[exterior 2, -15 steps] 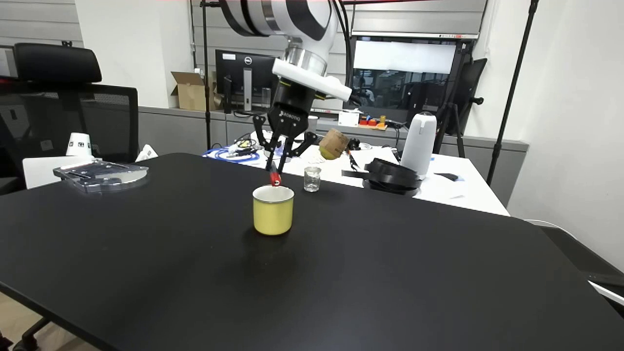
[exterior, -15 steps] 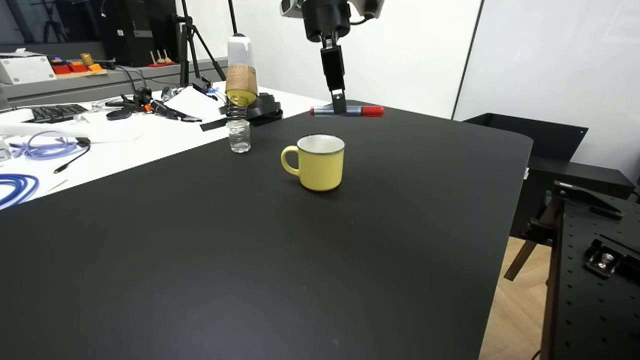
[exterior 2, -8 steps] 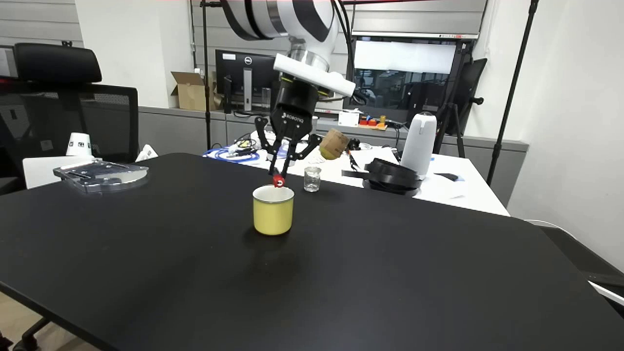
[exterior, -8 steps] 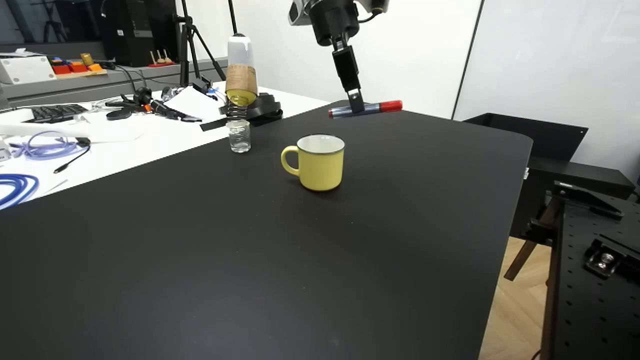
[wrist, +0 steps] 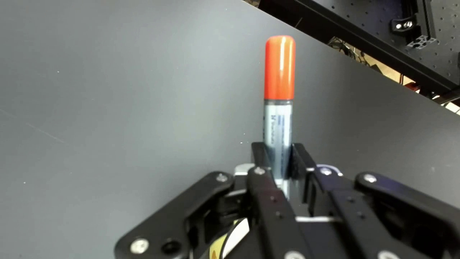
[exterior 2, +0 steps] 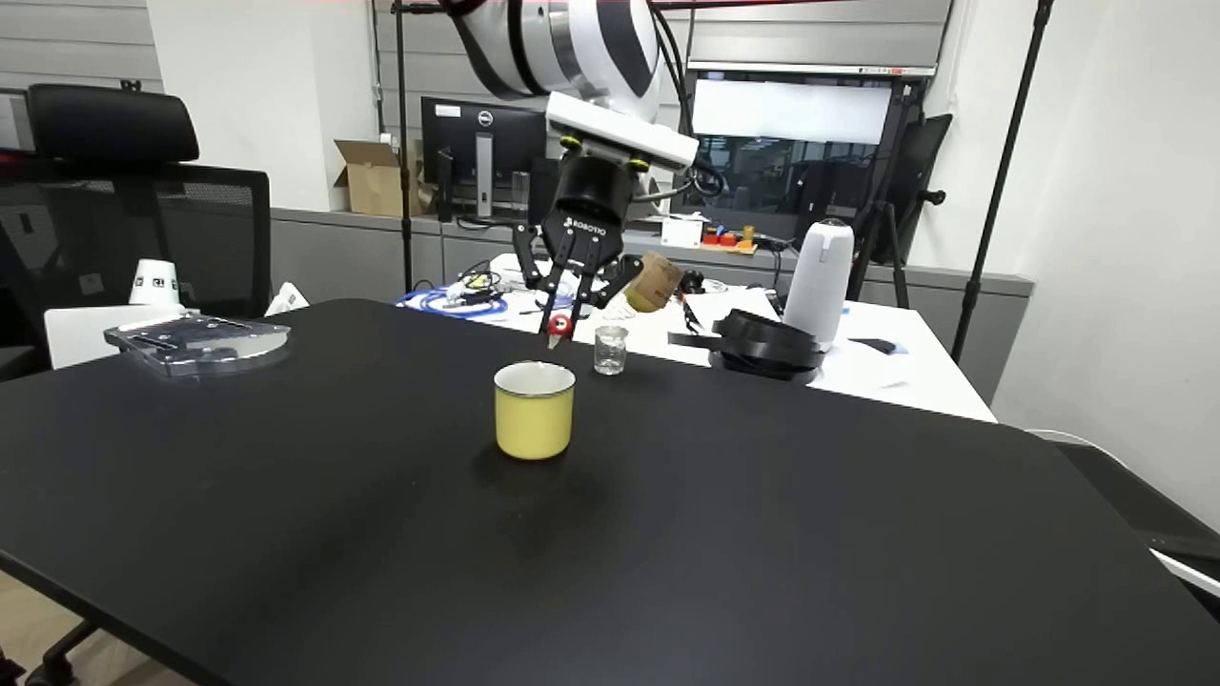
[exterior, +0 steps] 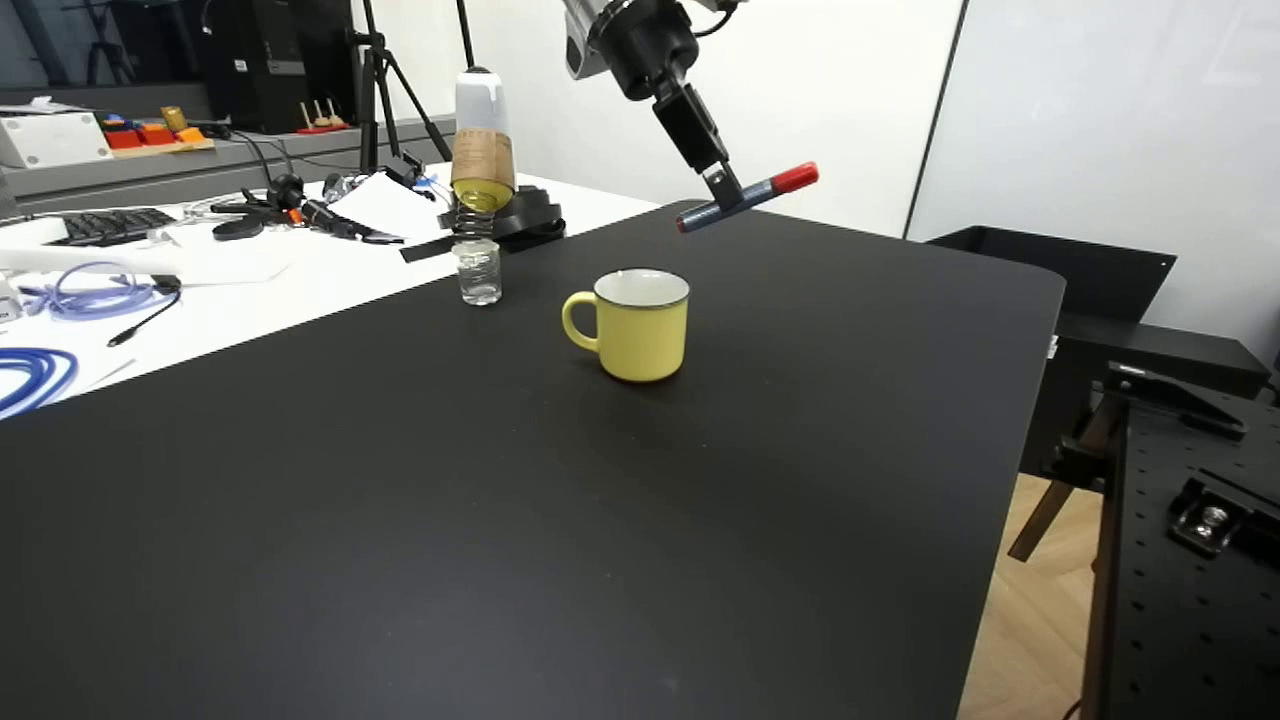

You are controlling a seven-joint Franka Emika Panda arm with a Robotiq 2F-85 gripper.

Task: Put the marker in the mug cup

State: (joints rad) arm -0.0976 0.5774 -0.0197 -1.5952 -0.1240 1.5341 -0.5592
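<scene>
The marker has a red cap and a grey-blue body. It shows in both exterior views (exterior: 796, 178) (exterior 2: 559, 326) and in the wrist view (wrist: 279, 68). My gripper (exterior: 725, 188) is shut on the body, also in the wrist view (wrist: 279, 154). It holds the marker in the air, tilted, red cap high and the far end low. The yellow mug cup (exterior: 642, 340) stands upright on the black table, handle to one side. In an exterior view the gripper (exterior 2: 560, 324) is behind and above the mug (exterior 2: 534, 424). Only a sliver of the mug (wrist: 217, 244) shows in the wrist view.
A small clear glass stands near the mug at the table's edge. A white side table (exterior: 240, 270) holds cables and other items. A clear plastic plate (exterior 2: 205, 343) lies at the table's far side. A black perforated platform (exterior: 1180, 600) is beyond the table edge.
The marker has turned from level to tilted, its red cap rising. The gripper has tilted with it and moved a little. The mug has not moved.
</scene>
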